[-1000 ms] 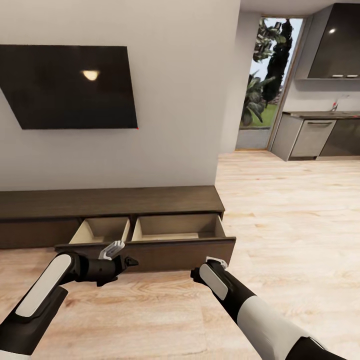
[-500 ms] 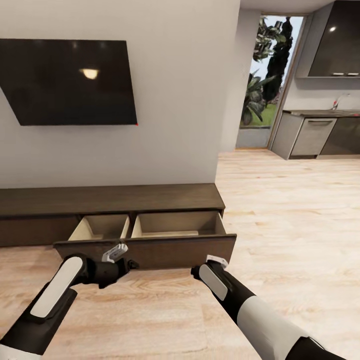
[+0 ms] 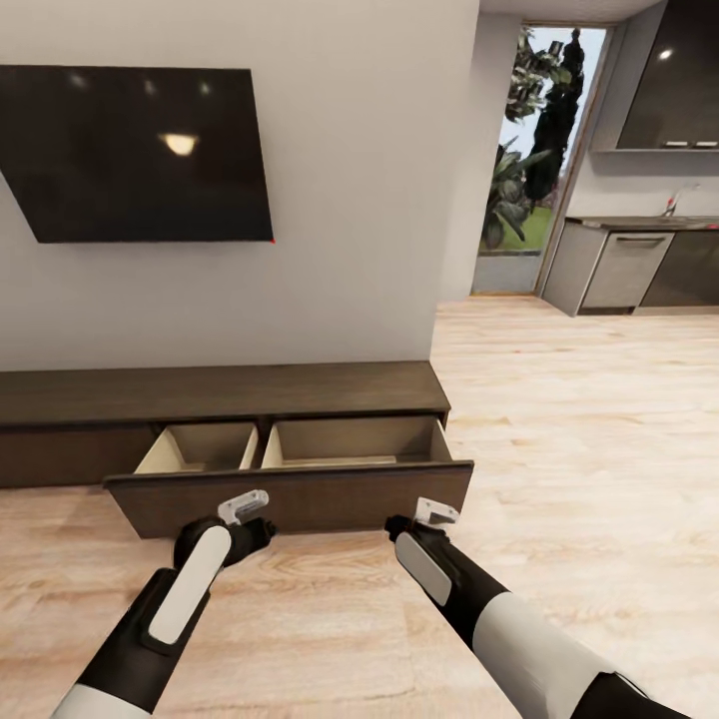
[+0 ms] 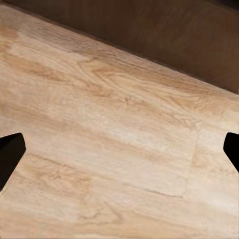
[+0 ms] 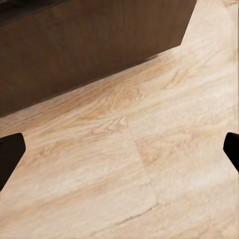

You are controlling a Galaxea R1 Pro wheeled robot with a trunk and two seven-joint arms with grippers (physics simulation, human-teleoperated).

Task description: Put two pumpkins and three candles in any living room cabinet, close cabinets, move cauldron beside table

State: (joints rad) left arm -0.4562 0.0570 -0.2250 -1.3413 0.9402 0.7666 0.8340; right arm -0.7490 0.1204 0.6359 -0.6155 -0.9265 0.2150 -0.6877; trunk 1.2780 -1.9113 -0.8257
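Here the cabinet (image 3: 220,394) is seen with its drawer (image 3: 290,494) pulled out, and nothing is held by either arm.

The low dark unit stands against the wall under a wall-mounted screen (image 3: 140,150), and both pale compartments of the drawer appear bare as far as they can be seen. The left gripper (image 3: 250,519) and the right gripper (image 3: 424,524) are poised just in front of the drawer face, low over the wooden floor (image 3: 559,449); in both wrist views the fingertips are spread wide apart with only floorboards between them, so both claws are open and empty. It is judged that the stowing is still to be done: the pumpkins and candles must be fetched, the drawer closed, and the cauldron placed by the table.
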